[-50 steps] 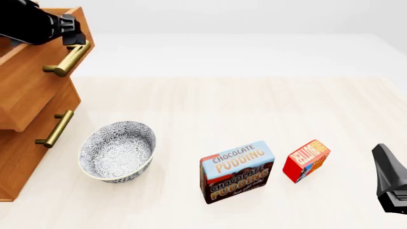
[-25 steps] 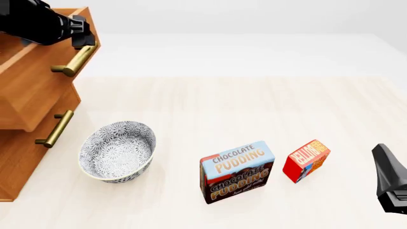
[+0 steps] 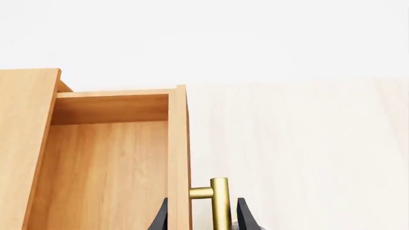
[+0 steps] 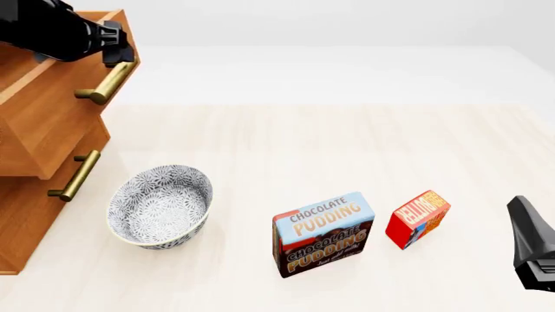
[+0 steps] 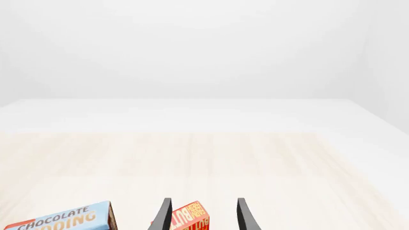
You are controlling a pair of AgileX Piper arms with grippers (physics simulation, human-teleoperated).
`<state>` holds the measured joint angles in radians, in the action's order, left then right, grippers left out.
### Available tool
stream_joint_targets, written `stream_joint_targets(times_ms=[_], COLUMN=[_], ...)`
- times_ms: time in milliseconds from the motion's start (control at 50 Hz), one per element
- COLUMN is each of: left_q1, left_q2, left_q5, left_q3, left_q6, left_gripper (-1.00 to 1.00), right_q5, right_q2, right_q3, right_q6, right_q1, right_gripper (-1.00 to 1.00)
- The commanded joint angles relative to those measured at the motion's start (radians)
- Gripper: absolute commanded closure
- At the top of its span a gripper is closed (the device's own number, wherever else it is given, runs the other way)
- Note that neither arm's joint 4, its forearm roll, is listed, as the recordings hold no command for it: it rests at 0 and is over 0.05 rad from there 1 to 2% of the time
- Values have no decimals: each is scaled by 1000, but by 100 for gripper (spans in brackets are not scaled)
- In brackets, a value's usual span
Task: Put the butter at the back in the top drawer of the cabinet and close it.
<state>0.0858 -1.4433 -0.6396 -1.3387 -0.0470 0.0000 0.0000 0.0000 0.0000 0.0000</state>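
Right hand to the right of butter (small, red)

The cabinet runs off the front view at 9 o'clock, and the left arm covers part of the top drawer. The right gripper is cut at 4 o'clock. In the right wrist view only the butter's upper part shows; the pudding box is cropped too.
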Motion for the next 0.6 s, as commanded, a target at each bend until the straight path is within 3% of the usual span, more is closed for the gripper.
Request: stream_joint_targets(times_ms=[20,600], left_q1=[18,94], left_q2=[-36,-53], left_q5=[-2,3], left_q3=[37,30], left_q6=[20,6], left_gripper=[-100,-100], right_q5=[0,0], right_q2=[0,0], right_q3=[0,0], right_q6=[0,0], right_q1=[0,0], right_gripper=[-100,-100])
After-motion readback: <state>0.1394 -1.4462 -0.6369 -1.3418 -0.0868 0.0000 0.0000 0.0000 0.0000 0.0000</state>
